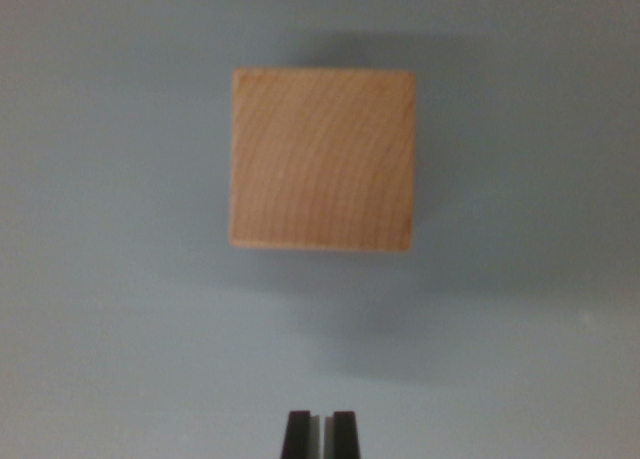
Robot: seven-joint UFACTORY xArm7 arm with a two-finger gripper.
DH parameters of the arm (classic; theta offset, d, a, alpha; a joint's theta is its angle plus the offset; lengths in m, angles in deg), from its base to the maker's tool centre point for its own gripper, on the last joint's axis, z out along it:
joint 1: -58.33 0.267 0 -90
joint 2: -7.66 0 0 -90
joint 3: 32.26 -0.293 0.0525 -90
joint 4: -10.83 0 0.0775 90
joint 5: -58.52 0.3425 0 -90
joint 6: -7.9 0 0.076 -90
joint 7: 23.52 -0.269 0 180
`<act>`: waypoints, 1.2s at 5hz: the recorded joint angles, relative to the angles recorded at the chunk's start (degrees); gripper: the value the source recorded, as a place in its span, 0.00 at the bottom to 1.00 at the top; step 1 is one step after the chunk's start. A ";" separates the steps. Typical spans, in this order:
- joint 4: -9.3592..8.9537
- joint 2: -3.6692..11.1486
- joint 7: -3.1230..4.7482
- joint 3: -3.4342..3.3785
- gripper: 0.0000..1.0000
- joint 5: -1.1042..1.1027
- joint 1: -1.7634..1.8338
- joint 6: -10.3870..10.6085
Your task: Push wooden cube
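At the centre of your wrist view, slightly toward 12 o'clock:
Cube: the wooden cube [322, 159] sits flat on the grey worktop [110, 309], its top face square to the camera, grain visible.
End effector: the end effector [321, 424] shows at 6 o'clock, only its two dark tips in frame, drawn narrow with a thin slit between them and nothing held.
Gap: the tips are apart from the cube, with bare worktop between; you have not made contact yet.
Alignment: the tips line up roughly with the cube's middle, so a push toward 12 o'clock looks feasible.
Risk, off-centre contact: if you drift toward 3 or 9 o'clock, the cube will likely spin rather than slide.
Risk, height: the view does not show tip height; if too high, you may pass over the cube or tip it.
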 joint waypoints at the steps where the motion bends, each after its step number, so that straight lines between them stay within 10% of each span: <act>1: 0.00 0.00 0.00 0.00 0.00 0.00 0.00 0.00; 6: -3.07 0.92 -0.85 -0.18 0.00 -0.28 0.31 3.78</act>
